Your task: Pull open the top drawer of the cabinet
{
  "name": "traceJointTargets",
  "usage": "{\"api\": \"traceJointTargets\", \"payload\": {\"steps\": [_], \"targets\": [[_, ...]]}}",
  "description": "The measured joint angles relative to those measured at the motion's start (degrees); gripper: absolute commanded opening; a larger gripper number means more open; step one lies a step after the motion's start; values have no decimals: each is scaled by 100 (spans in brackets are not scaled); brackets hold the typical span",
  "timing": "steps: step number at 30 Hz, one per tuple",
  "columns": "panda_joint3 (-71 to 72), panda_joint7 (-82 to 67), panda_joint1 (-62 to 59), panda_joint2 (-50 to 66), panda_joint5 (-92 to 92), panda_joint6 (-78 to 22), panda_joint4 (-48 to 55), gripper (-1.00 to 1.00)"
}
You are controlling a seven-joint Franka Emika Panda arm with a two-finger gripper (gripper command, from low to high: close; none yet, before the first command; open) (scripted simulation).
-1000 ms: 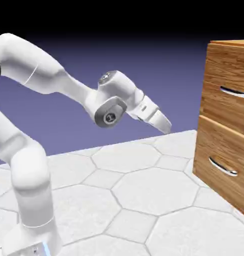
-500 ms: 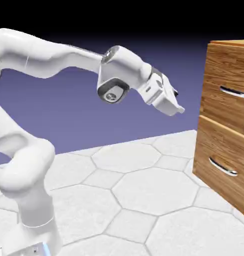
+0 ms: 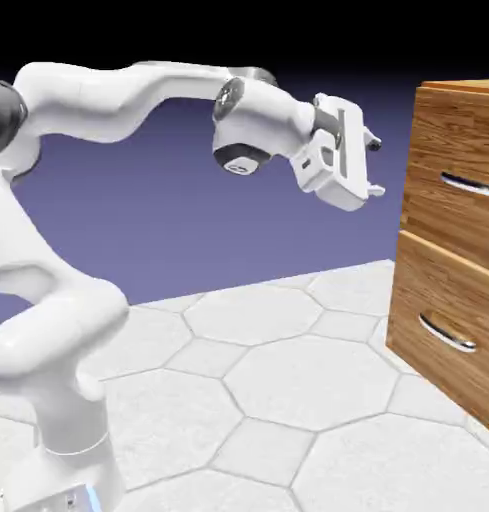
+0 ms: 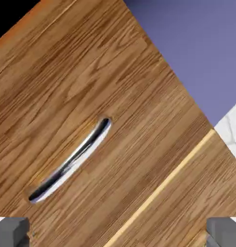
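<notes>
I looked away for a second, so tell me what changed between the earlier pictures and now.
The arm swung up and toward the cabinet, carrying the claw from about the level of the divide between the drawers to about the height of the top drawer, near its handle but short of it. Nothing was grasped. The claw stayed open, both drawers shut.

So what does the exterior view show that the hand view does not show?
Only the exterior view shows the white arm, the lower drawer with its own handle, and the gap between the gripper and the cabinet. Only the hand view shows the top drawer's whole handle, running diagonally, and the two grey fingers set wide apart at the bottom edge. Both show the top drawer, shut, the white hexagon-tiled table and the blue-violet backdrop.
</notes>
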Motion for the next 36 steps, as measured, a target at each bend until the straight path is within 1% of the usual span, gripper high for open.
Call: {"api": "traceJointTargets", "payload": {"steps": [28,30,35,36], "targets": [[3952,-915,-4712,-552,6977,-1113,2366,0],[4022,-931,-4796,-562,7101,-1132,2408,0],[4680,-513,-5805,-910,7041,-910,3446,0],[4763,-460,-5933,-954,7034,-882,3577,-100]]}}
